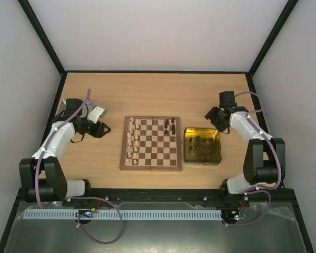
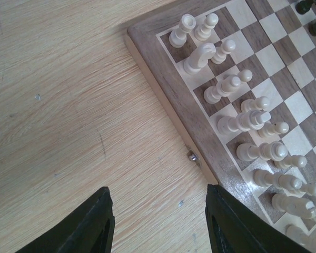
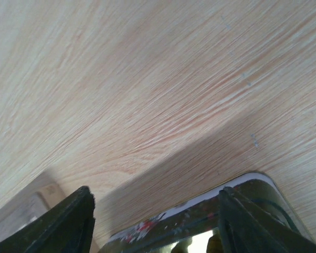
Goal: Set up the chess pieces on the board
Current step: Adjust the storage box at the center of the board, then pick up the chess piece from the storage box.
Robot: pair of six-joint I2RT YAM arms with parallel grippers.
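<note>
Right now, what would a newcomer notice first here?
The board sits at the centre of the table, with cream pieces lined up in two columns along its left side and only a few dark pieces at its far right corner. More dark ones lie in the yellow tray just right of it. The left gripper and right gripper are both open and empty, flanking board and tray.
</note>
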